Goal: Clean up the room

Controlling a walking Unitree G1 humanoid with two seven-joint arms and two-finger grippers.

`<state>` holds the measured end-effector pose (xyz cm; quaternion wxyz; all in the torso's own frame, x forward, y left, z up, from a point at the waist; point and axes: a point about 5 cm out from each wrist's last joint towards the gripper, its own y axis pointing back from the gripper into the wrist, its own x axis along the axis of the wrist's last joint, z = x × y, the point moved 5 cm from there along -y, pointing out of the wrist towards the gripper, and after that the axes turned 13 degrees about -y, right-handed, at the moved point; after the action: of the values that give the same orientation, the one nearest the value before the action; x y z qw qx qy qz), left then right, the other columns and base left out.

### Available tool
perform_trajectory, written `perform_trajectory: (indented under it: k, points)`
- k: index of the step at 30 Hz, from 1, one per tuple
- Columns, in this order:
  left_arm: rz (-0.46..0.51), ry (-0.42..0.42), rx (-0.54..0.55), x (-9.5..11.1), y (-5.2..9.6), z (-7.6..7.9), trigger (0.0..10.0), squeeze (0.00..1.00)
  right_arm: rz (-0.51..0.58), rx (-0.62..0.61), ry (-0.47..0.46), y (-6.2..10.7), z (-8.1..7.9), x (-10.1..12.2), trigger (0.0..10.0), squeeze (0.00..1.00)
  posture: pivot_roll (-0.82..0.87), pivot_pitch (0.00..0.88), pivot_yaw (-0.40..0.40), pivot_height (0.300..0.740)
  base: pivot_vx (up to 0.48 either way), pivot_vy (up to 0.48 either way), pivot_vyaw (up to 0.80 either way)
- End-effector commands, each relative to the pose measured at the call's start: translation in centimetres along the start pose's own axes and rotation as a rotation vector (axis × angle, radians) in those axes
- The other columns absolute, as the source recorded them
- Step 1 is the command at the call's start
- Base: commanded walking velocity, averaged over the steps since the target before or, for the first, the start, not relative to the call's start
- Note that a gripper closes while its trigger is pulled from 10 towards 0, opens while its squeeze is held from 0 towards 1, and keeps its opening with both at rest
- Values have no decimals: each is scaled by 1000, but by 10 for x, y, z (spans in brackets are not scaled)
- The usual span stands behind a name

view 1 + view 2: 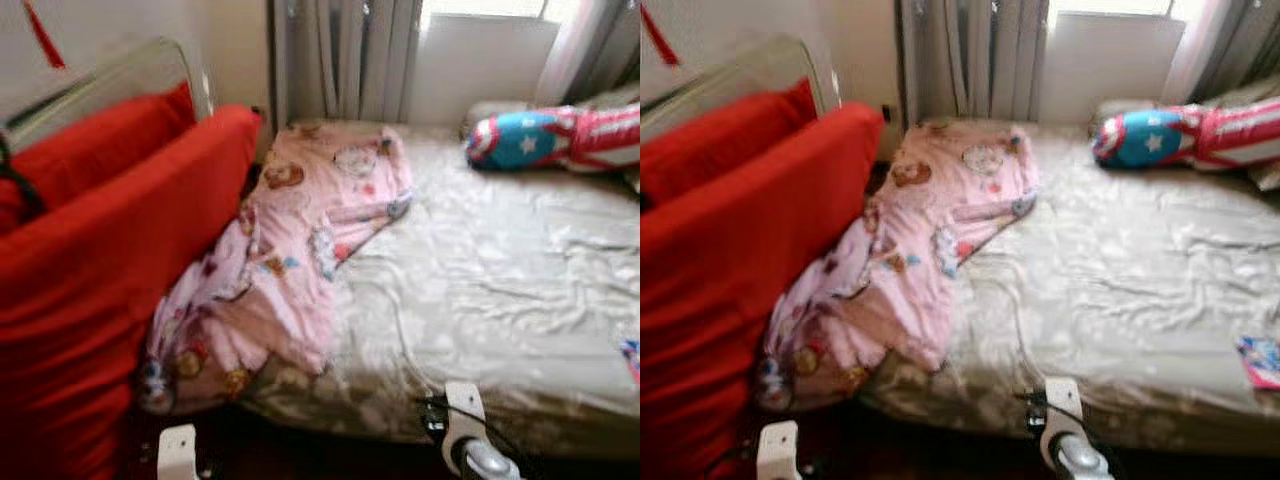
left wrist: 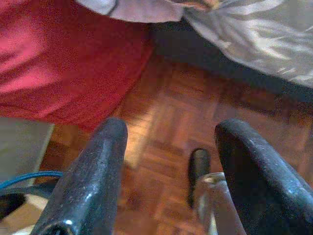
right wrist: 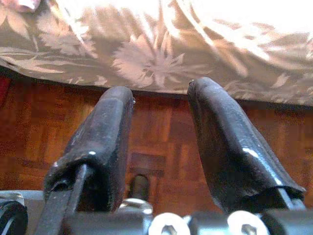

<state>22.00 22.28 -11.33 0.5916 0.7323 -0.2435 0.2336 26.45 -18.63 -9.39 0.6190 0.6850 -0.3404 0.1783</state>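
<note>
A pink blanket (image 1: 290,260) printed with cartoon figures is seen crumpled along the left side of the bed (image 1: 500,300), its lower end spilling over the mattress edge toward the floor and its upper end reaching up near the curtains (image 1: 340,60). Just beside it on the left, a red cushion (image 1: 100,270) is pressed against the blanket's edge, with a second red cushion (image 1: 90,150) behind it and a pale frame (image 1: 120,80) above. Across the bed, near the window, a red, white and blue star-patterned pillow (image 1: 550,135) is laid on the wrinkled beige sheet, well apart from the blanket. At the right edge of the sheet a small colourful booklet (image 1: 1262,360) is shown more fully by the right eye than by the left. From the head views only the pale wrist parts of the arms are caught low down in front of the bed. Closer detail is given by the wrists: the left gripper (image 2: 168,147) is held with its fingers spread and nothing between them, over wooden parquet floor (image 2: 166,112) beside the red cushion; the right gripper (image 3: 161,98) is likewise parted and empty, pointed at the flower-patterned bed skirt (image 3: 146,54) above the same parquet.
</note>
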Motion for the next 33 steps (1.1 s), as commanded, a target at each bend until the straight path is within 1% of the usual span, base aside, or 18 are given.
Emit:
perform_trajectory:
  k: [1,13,16,33]
  points:
    - [-9,-2,-18,-1,0,8,10000,0,-12,-25,1,2,10,-4,10000,0,-51,0,1,740,0,0,0]
    - [-7,0,-21,-1,0,8,10000,0,-12,-14,20,2,9,-3,10000,0,-51,0,2,740,0,0,0]
    - [-11,-3,-21,-2,0,8,10000,0,-15,-12,31,2,9,-4,10000,0,-54,0,5,740,0,0,800]
    - [-12,-10,-23,-3,1,8,10000,0,-21,-4,28,2,8,-6,10000,0,-58,0,10,740,0,0,800]
